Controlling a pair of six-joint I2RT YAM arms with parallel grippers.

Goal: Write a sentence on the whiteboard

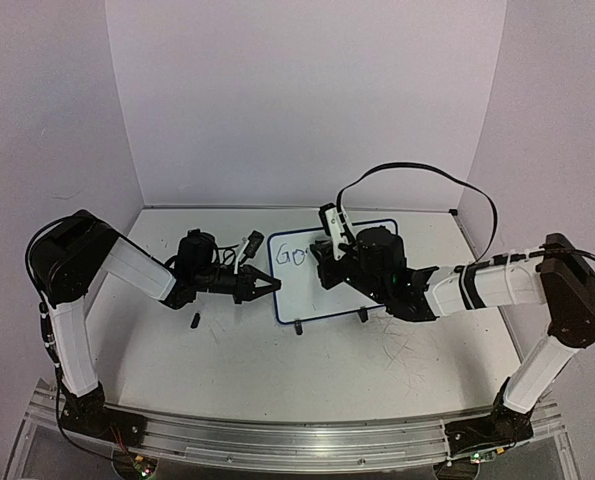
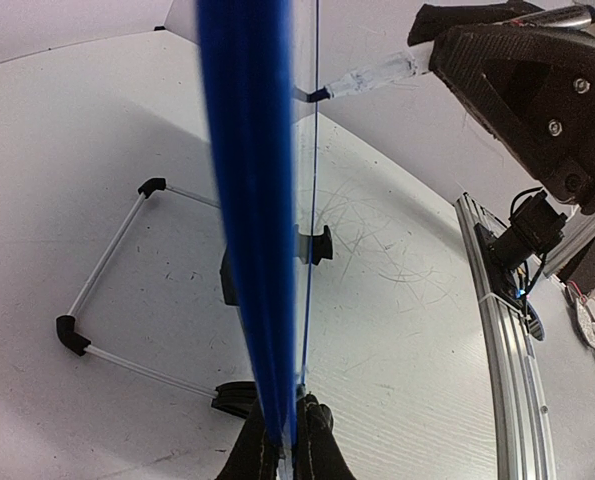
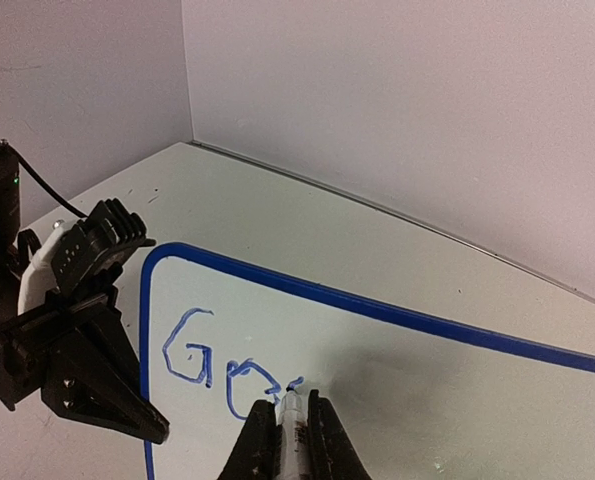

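Note:
The whiteboard (image 1: 312, 295) stands upright mid-table on two black feet, with a blue frame. My left gripper (image 1: 268, 287) is shut on its left edge; in the left wrist view the fingers (image 2: 285, 445) pinch the blue frame (image 2: 252, 200) edge-on. My right gripper (image 1: 329, 262) is shut on a white marker (image 1: 333, 224). In the right wrist view the marker (image 3: 291, 418) tip touches the board (image 3: 457, 380). The blue lettering (image 3: 217, 360) reads "Go" plus a partly drawn letter. It also shows in the top view (image 1: 291, 256).
A small black cap (image 1: 194, 321) lies on the table left of the board. The board's wire stand (image 2: 107, 270) reaches out behind it. Lavender walls close in the back and sides. A metal rail (image 1: 277, 440) runs along the near edge.

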